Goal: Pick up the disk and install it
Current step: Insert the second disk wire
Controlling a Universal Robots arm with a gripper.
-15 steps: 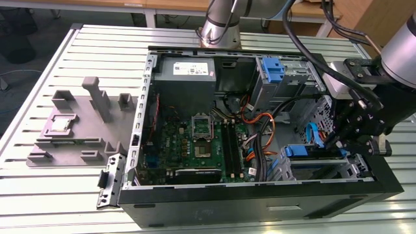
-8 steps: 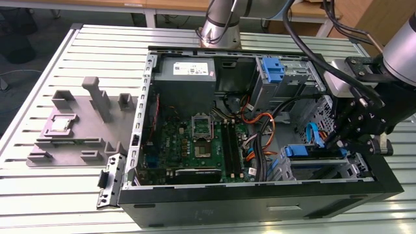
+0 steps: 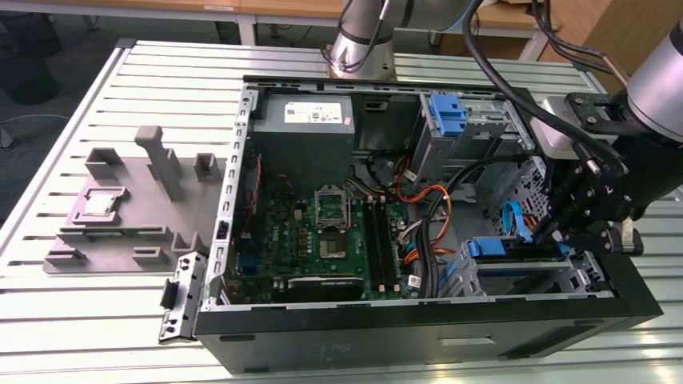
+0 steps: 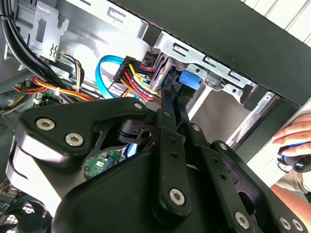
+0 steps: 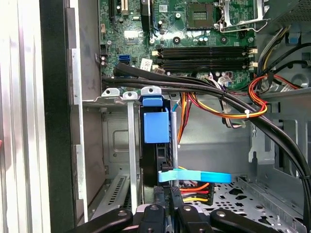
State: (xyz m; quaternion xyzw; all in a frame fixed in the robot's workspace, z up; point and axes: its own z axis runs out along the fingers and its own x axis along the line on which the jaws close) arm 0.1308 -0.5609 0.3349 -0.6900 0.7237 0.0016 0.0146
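Observation:
The disk point(image 3: 500, 250) stands on edge in the drive bay at the near corner of the open computer case point(image 3: 427, 328), on the exterior view's right. Its blue carrier shows in both wrist views point(image 4: 189, 80) point(image 5: 156, 128), with the silver metal side beside it. My gripper point(image 3: 546, 236) reaches into that bay from above. In both wrist views its black fingers point(image 4: 167, 121) run close together, and the gripper point(image 4: 171, 94) point(image 5: 169, 191) is shut beside the disk's outer end.
A flat blue cable point(image 5: 199, 175) and coloured wires point(image 4: 138, 77) crowd the disk's connector end. Thick black cables point(image 5: 233, 104) cross above the bay. Motherboard point(image 3: 320, 232), grey power supply point(image 3: 304, 116) and a blue bracket point(image 3: 449, 112) fill the case. A grey fixture point(image 3: 139, 200) sits outside. A hand point(image 4: 296, 145) rests nearby.

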